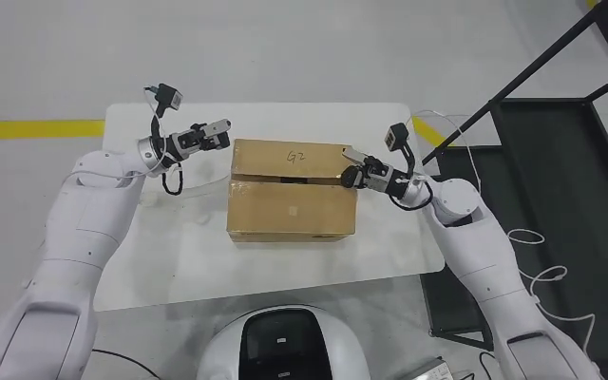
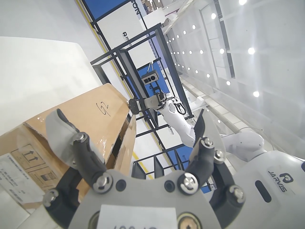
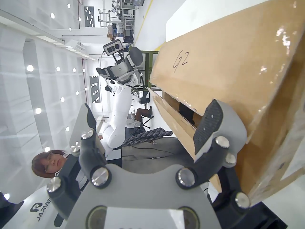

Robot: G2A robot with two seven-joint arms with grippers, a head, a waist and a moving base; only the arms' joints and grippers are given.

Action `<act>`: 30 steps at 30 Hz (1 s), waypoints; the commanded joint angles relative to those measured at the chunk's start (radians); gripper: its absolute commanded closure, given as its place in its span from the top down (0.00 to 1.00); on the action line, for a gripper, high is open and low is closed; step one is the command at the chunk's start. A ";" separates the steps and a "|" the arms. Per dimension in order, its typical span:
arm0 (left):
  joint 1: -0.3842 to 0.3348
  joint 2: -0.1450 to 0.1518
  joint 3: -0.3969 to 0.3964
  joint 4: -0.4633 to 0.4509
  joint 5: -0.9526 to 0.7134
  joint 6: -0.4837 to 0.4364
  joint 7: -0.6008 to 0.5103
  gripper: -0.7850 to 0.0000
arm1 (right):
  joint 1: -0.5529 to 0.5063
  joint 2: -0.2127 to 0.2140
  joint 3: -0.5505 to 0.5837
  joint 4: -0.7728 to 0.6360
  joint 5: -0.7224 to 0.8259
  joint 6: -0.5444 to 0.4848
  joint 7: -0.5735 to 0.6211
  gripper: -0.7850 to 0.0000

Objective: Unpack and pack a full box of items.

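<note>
— One white rounded-corner table carries everything we see. What sits on it?
— We find a brown cardboard box at the table's middle. Its two top flaps are folded down with a dark slit between them, and they hide whatever is inside from us.
— And the arms?
— We see the left gripper just beside the box's far left corner, fingers spread wide and gripping nothing. In its wrist view one pale fingertip overlaps the box top, and we cannot tell if it touches.
— The other side?
— We place the right gripper at the box's right end, level with the flap seam, likewise spread and holding nothing. One ribbed pad lies over the end of the slit, close against the cardboard, though contact is hard for us to judge. A handwritten mark on the far flap is small from above.
</note>
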 commanded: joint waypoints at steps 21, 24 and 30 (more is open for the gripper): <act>0.062 0.023 -0.064 -0.025 0.000 0.027 -0.005 1.00 | 0.071 0.003 -0.037 0.081 -0.143 0.041 0.058 1.00; 0.083 0.033 -0.087 -0.046 0.004 0.033 0.000 1.00 | 0.068 0.007 -0.025 0.062 -0.141 0.046 0.071 1.00; 0.093 0.037 -0.098 -0.058 0.004 0.036 0.004 1.00 | 0.053 0.011 -0.014 0.036 -0.138 0.052 0.088 1.00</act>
